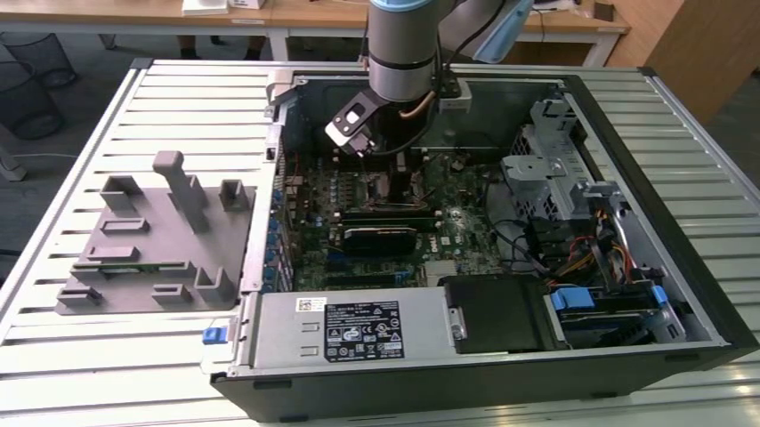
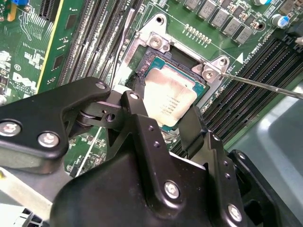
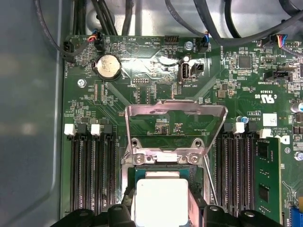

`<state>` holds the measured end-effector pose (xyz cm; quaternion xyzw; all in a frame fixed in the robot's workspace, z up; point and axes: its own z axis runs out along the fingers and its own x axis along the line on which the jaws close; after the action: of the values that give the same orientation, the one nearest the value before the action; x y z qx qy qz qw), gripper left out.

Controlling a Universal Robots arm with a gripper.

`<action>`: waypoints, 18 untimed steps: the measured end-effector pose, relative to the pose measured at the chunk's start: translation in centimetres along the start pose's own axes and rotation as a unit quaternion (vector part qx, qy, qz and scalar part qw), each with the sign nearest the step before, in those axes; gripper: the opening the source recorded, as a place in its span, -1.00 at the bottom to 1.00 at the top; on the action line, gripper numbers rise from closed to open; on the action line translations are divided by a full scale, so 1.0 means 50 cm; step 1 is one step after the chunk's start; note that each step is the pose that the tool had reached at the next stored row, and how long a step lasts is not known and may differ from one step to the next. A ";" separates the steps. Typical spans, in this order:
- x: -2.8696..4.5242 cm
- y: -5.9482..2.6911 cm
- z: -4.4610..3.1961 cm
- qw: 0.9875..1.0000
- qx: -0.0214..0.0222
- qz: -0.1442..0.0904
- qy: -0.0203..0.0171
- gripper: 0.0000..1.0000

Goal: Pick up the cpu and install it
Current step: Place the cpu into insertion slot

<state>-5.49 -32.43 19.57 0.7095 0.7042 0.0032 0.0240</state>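
Two fingers [image 2: 135, 113] of the hand [image 2: 161, 108] flank the cpu [image 2: 169, 97] above the socket [image 2: 150, 60], seemingly clamped on it.

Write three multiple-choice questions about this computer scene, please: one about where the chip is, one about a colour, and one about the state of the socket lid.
1. Where is the chip?
A. on the table outside the case
B. at the socket on the green board
C. on the drive cage

2. What colour is the chip's top?
A. black
B. blue
C. silvery white

3. How does the socket's metal lid stand?
A. swung up, open
B. shut over the chip
C. taken off

Answers:
1 B: both wrist views show it within the socket's frame.
2 C: its top looks pale and metallic in both wrist views.
3 A: in the first wrist view the lid stands clear of the chip.
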 end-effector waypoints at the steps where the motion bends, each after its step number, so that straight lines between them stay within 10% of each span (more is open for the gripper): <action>1: 0.000 0.000 0.000 1.000 0.000 -0.001 0.000 0.06; 18: 0.000 0.000 0.000 1.000 0.000 -0.001 -0.004 0.06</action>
<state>-5.50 -32.45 19.54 0.7088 0.7049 0.0000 0.0272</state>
